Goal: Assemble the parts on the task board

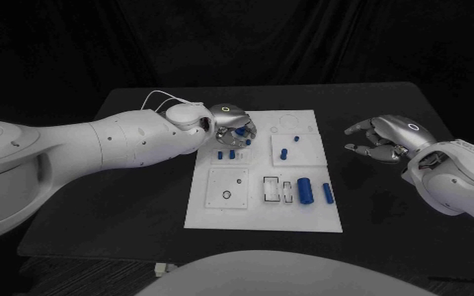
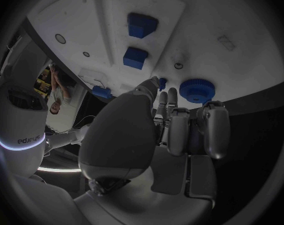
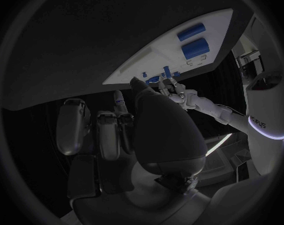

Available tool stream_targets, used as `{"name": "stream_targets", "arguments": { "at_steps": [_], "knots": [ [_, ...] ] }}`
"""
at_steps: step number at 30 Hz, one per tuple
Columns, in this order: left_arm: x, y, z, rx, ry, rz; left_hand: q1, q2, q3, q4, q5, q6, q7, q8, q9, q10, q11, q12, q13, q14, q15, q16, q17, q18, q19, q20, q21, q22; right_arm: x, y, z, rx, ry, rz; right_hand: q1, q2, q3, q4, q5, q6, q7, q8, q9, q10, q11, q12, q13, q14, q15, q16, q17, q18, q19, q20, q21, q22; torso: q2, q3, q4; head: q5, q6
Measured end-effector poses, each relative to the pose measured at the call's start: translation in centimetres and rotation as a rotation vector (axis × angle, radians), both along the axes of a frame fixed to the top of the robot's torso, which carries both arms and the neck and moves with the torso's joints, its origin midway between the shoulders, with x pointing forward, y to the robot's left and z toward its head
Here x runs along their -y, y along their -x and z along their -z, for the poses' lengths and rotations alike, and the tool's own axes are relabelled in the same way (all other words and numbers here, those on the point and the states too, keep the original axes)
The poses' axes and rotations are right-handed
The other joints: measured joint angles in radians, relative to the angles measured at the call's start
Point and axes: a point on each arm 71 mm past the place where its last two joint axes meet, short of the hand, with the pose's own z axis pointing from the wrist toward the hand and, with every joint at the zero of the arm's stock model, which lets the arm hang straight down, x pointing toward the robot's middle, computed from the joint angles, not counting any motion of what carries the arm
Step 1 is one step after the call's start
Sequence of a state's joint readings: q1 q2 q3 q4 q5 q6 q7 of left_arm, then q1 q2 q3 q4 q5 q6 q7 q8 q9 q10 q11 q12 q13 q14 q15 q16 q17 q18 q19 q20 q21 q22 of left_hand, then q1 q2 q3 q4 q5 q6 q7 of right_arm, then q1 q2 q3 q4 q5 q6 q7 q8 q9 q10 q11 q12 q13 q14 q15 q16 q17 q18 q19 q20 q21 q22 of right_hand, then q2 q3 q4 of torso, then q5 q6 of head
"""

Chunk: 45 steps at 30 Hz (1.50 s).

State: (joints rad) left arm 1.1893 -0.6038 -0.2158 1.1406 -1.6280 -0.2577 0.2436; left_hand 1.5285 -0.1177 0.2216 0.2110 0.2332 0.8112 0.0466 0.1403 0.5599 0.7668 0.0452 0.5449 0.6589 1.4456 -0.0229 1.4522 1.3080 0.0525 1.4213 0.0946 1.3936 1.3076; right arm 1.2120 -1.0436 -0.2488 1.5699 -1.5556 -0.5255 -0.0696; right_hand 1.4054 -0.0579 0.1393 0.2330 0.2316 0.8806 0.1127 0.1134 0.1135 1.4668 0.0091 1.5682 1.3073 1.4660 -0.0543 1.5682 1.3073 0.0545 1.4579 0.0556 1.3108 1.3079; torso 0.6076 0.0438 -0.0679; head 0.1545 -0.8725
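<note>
The white task board (image 1: pixel 259 208) lies mid-table. My left hand (image 1: pixel 229 128) hovers low over its far-left part, fingers pointing down beside a blue gear (image 2: pixel 196 90). A small blue peg (image 2: pixel 161 82) shows between the thumb tip and a fingertip; whether it is pinched I cannot tell. Two blue blocks (image 2: pixel 142 25) (image 2: pixel 135 58) lie farther along the board. Two blue cylinders (image 1: pixel 305 190) (image 1: pixel 328 192) lie near the board's near-right side, and small pegs (image 1: pixel 283 153) (image 1: pixel 296 138) stand near the middle. My right hand (image 1: pixel 387 137) hangs off the board's right edge, fingers loosely curled and apart, holding nothing.
The black table (image 1: pixel 138 193) spreads around the board, with bare surface on both sides. A square plate with a small ring (image 1: pixel 228 188) and rectangular slots (image 1: pixel 277 190) occupy the board's near half.
</note>
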Motion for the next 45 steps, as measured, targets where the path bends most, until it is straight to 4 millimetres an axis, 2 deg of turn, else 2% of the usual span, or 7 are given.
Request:
{"name": "stream_targets", "arguments": {
  "at_steps": [24, 29, 34, 41, 45],
  "knots": [
    [0.31, -0.05, 0.72, -0.013, -0.009, -0.007, -0.002, 0.013, 0.025, -0.011, 0.008, 0.041, 0.002, 0.0, -0.008, 0.012, -0.006, 0.0, -0.017, 0.0, 0.0, 0.0, 0.0, 0.0, 0.009, -0.002, 0.008, 0.0, -0.13, 0.0, 0.04, 0.0, -0.001, -0.002, 0.0, 0.0, 0.0, 0.0, 0.005, 0.0, 0.0, 0.0, -0.001, 0.0, 0.0, 0.0, 0.0, 0.0, 0.0, 0.0, 0.0, 0.0, 0.0, 0.0, 0.0, 0.0, 0.001, -0.0005, 0.0021, -0.004, 0.0],
    [0.38, -0.1, 0.76, -0.011, -0.009, -0.006, -0.002, 0.013, 0.045, -0.017, 0.013, 0.062, 0.0, 0.0, -0.013, 0.035, -0.007, -0.035, -0.056, -0.014, -0.005, -0.019, 0.0, 0.0, 0.017, -0.002, 0.018, 0.0, -0.14, 0.0, 0.06, -0.001, -0.002, -0.002, 0.0, 0.0, 0.0, 0.0, 0.005, 0.0, 0.0, 0.0, -0.001, 0.0, 0.0, 0.0, 0.001, 0.0, 0.0, 0.0, 0.0, 0.0, 0.0, 0.0, 0.0, 0.0, 0.001, -0.0002, 0.0021, -0.005, 0.0],
    [0.42, -0.1, 0.81, -0.009, -0.005, -0.003, -0.008, 0.018, 0.06, -0.033, 0.013, 0.093, 0.003, 0.004, -0.014, 0.079, -0.018, -0.07, -0.104, -0.018, -0.007, -0.031, -0.003, 0.0, 0.022, -0.007, 0.023, 0.0, -0.14, 0.01, 0.09, -0.001, -0.002, -0.002, 0.0, 0.0, 0.0, 0.0, 0.005, 0.0, 0.0, 0.0, -0.001, 0.0, 0.0, 0.0, 0.001, 0.0, 0.0, 0.0, 0.0, 0.0, 0.0, 0.0, 0.0, 0.0, 0.001, -0.0002, 0.0021, -0.006, 0.0],
    [0.54, -0.1, 0.87, -0.005, -0.001, 0.003, -0.008, 0.018, 0.062, -0.035, 0.013, 0.095, 0.005, 0.005, -0.016, 0.088, -0.019, -0.081, -0.12, -0.018, -0.007, -0.035, -0.011, 0.0, 0.022, -0.007, 0.023, 0.0, -0.17, 0.04, 0.19, -0.003, -0.002, -0.003, 0.0, 0.0, 0.0, 0.0, 0.005, 0.004, 0.004, 0.0, -0.001, 0.0, 0.0, 0.0, 0.001, 0.0, 0.0, 0.0, 0.0, 0.0, 0.0, 0.0, 0.0, 0.0, 0.001, -0.0003, 0.0021, -0.006, 0.0],
    [0.58, -0.08, 0.88, -0.003, 0.002, 0.008, -0.008, 0.018, 0.073, -0.046, 0.012, 0.118, 0.011, 0.005, -0.017, 0.113, -0.025, -0.085, -0.134, -0.018, -0.015, -0.037, -0.014, 0.001, 0.025, -0.011, 0.023, 0.0, -0.17, 0.05, 0.22, -0.004, -0.002, -0.002, 0.0, 0.0, 0.0, 0.0, 0.005, 0.004, 0.004, 0.0, -0.001, 0.0, 0.0, 0.0, 0.001, 0.0, 0.0, 0.0, 0.0, 0.0, 0.0, 0.0, 0.0, 0.0, 0.001, -0.0002, 0.0022, -0.007, 0.0]
  ]
}}
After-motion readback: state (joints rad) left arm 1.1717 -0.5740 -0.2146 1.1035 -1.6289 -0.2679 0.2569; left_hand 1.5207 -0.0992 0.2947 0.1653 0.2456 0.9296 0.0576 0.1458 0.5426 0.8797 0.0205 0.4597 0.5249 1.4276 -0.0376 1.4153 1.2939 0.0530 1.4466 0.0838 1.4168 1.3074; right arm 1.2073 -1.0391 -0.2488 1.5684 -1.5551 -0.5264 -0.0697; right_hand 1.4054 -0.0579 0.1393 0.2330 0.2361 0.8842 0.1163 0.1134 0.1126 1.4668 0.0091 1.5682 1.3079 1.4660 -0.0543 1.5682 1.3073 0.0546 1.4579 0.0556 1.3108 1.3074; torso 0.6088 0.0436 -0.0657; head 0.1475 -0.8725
